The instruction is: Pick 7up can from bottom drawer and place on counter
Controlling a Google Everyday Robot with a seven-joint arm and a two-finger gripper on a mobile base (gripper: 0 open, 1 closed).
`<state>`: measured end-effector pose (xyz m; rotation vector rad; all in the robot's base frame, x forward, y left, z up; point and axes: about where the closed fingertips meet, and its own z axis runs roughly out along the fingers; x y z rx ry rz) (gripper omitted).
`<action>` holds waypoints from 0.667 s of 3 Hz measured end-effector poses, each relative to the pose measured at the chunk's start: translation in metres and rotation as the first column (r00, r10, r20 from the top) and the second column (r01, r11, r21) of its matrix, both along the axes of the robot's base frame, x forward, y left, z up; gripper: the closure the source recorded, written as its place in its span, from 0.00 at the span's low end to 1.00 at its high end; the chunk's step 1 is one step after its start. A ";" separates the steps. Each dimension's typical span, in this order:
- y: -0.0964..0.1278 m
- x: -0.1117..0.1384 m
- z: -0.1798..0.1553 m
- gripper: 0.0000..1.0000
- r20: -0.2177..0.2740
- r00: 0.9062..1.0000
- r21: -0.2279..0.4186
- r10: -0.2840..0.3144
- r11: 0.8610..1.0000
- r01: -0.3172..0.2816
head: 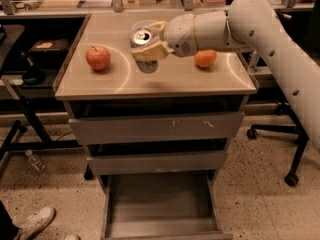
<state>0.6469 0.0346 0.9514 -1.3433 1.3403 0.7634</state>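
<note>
The 7up can [142, 37], silver lid with pull tab up, is held in my gripper [149, 41] above the middle of the tan counter [165, 79]. The beige fingers [150, 52] clasp the can's sides, and the can hangs a little above the surface, with its shadow below. My white arm reaches in from the right. The bottom drawer [160, 204] stands pulled out at the foot of the cabinet, its grey floor bare.
A red apple [98, 58] lies at the counter's left, an orange [205, 58] at its right near my wrist. A white bowl [137, 25] is mostly hidden behind the can. A cluttered bench runs behind. A shoe [35, 221] and a bottle [36, 161] lie on the floor at left.
</note>
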 end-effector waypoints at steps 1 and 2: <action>0.014 0.030 -0.007 1.00 -0.015 0.999 0.020 0.042 0.999 -0.042; 0.026 0.051 -0.023 1.00 -0.055 0.995 0.023 0.080 0.997 -0.079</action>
